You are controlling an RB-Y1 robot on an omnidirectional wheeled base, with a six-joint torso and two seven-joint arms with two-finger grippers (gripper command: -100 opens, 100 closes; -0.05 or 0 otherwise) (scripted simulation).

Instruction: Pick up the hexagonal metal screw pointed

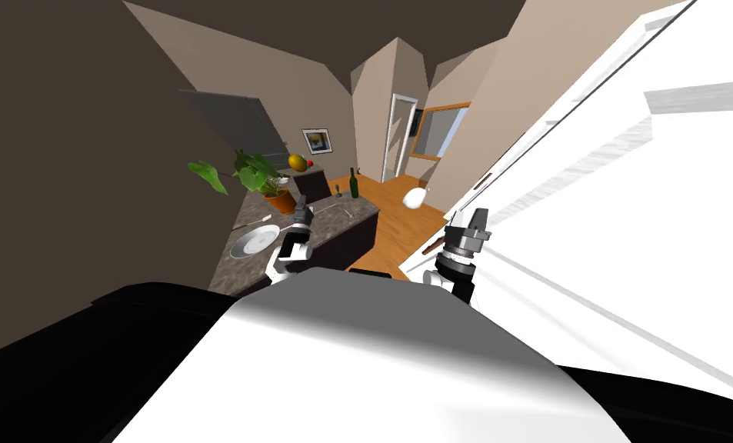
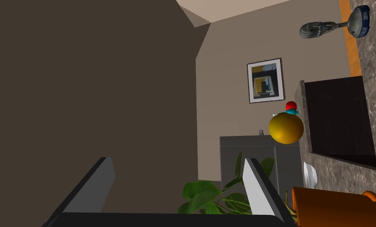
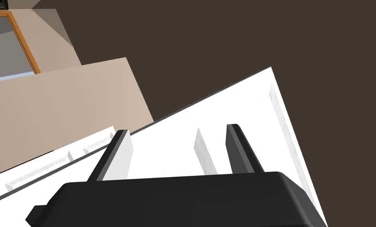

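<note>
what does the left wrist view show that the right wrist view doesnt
Left wrist view: the open left claw aims past a leafy plant in an orange pot, a yellow round fruit, a framed picture and a stone counter with a glass.
Right wrist view: the open right claw faces white cabinet panels, with a wood-framed window farther off.
Shared: a dark brown surface, a beige wall, and both claws empty.

That thin grey sliver looks like the screw [image 1: 328,206], too small to be sure, lying flat on the dark speckled worktop [image 1: 340,223].
</note>
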